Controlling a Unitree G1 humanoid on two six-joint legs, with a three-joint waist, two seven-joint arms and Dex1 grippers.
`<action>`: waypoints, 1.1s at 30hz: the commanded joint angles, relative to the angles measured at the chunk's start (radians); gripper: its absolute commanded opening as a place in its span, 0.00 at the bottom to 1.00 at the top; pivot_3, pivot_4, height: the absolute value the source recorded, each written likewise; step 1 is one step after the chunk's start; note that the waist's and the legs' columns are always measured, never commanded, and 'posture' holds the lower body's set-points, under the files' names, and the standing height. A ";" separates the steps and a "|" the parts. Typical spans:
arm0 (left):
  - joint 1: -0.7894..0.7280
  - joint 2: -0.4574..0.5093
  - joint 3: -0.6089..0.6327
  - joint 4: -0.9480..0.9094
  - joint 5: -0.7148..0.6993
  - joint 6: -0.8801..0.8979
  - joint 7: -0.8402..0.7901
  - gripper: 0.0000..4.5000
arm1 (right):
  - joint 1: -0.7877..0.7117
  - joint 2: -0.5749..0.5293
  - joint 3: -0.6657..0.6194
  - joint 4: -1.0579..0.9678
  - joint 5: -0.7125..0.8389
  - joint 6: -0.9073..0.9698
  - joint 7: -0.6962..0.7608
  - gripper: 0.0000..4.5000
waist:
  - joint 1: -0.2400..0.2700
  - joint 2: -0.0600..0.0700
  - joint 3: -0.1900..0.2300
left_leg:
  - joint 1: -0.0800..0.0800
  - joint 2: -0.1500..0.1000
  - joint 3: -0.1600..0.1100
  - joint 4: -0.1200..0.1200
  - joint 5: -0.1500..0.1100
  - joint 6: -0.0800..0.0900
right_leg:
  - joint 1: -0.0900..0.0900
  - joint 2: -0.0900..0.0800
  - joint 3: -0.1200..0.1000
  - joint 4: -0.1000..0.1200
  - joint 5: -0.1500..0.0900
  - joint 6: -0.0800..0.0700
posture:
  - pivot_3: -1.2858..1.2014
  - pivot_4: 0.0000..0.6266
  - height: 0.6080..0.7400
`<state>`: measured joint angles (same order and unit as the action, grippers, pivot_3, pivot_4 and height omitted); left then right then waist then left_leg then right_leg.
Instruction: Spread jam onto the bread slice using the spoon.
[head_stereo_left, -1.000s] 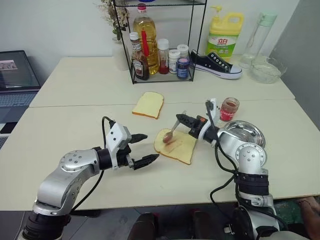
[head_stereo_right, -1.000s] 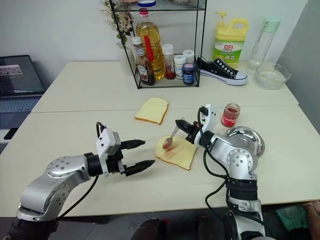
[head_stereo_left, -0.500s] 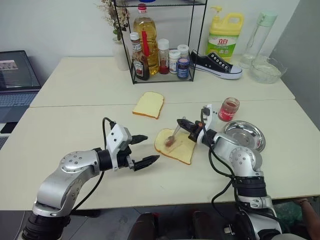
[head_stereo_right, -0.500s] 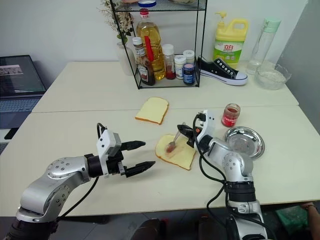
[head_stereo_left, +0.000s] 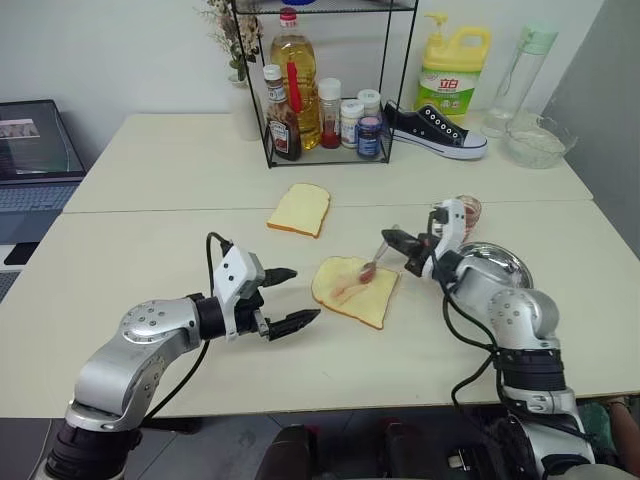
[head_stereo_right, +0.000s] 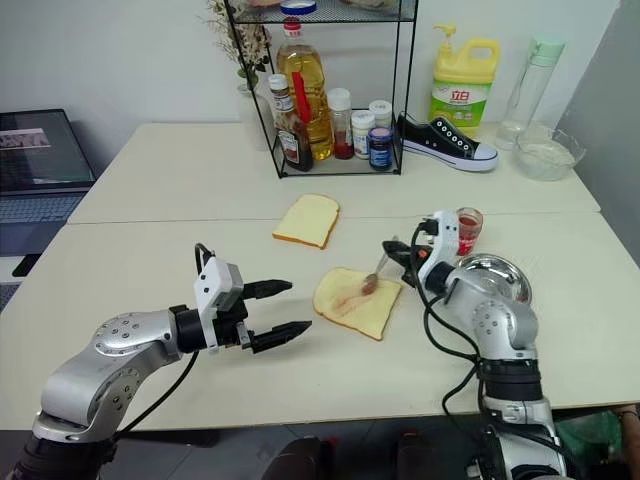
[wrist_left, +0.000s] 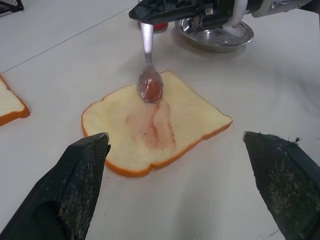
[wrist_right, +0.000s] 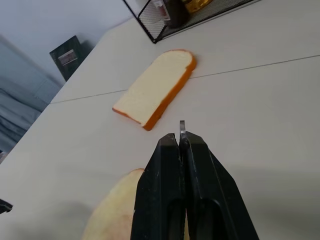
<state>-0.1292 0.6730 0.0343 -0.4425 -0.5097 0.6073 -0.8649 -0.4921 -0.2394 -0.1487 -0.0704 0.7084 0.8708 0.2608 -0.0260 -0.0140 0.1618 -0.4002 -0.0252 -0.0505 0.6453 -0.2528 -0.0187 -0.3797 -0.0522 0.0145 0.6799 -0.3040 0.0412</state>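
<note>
A thin streak of jam (wrist_left: 155, 125) already marks the bread slice (head_stereo_left: 355, 290), most of it bare, while the right gripper (head_stereo_left: 398, 243) pinches the spoon (wrist_left: 149, 82) above that slice's far edge and the left gripper (head_stereo_left: 285, 298), fingers wide, waits beside it.

Bread slices: two, one smeared (head_stereo_left: 354, 290), one plain (head_stereo_left: 298, 209). Spoon (wrist_left: 149, 80): one. Jam jar (head_stereo_right: 466, 229): one. Steel dish (head_stereo_right: 494, 275): one. Wire rack (head_stereo_left: 322, 90): one. Shoe (head_stereo_left: 436, 131): one. Yellow jug (head_stereo_left: 454, 72): one. Glass bowl (head_stereo_left: 539, 142): one. Laptop (head_stereo_left: 36, 152): one.
</note>
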 joint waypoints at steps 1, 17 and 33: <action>-0.016 0.004 -0.001 -0.018 -0.016 -0.004 -0.007 1.00 | -0.004 -0.006 -0.050 -0.063 0.032 0.031 -0.027 0.01 | -0.001 0.000 0.000 | 0.000 0.000 0.000 0.000 0.000 0.000 | 0.000 0.000 0.000 0.000 0.000 0.000 | 0.52 0.24 1.00; -0.009 0.003 -0.004 -0.026 -0.017 -0.004 0.000 1.00 | 0.007 0.181 -0.019 -0.058 0.117 0.089 -0.108 0.01 | -0.004 0.000 0.000 | 0.000 0.000 0.000 0.000 0.000 0.000 | -0.001 0.000 0.000 0.000 0.000 0.000 | 0.52 0.24 1.00; -0.019 -0.003 -0.018 -0.002 -0.007 -0.022 -0.009 1.00 | 0.104 0.000 -0.051 -0.145 0.106 0.133 -0.053 0.01 | 0.001 0.000 0.000 | 0.000 0.000 0.000 0.000 0.000 0.000 | 0.000 0.000 0.000 0.000 0.000 0.000 | 0.52 0.24 1.00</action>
<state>-0.1347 0.6717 0.0192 -0.4344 -0.5091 0.6036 -0.8652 -0.4046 -0.2052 -0.1562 -0.1734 0.8125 0.9788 0.2180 -0.0249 -0.0141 0.1620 -0.4003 -0.0253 -0.0505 0.6453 -0.2528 -0.0187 -0.3794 -0.0522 0.0144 0.6796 -0.3040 0.0413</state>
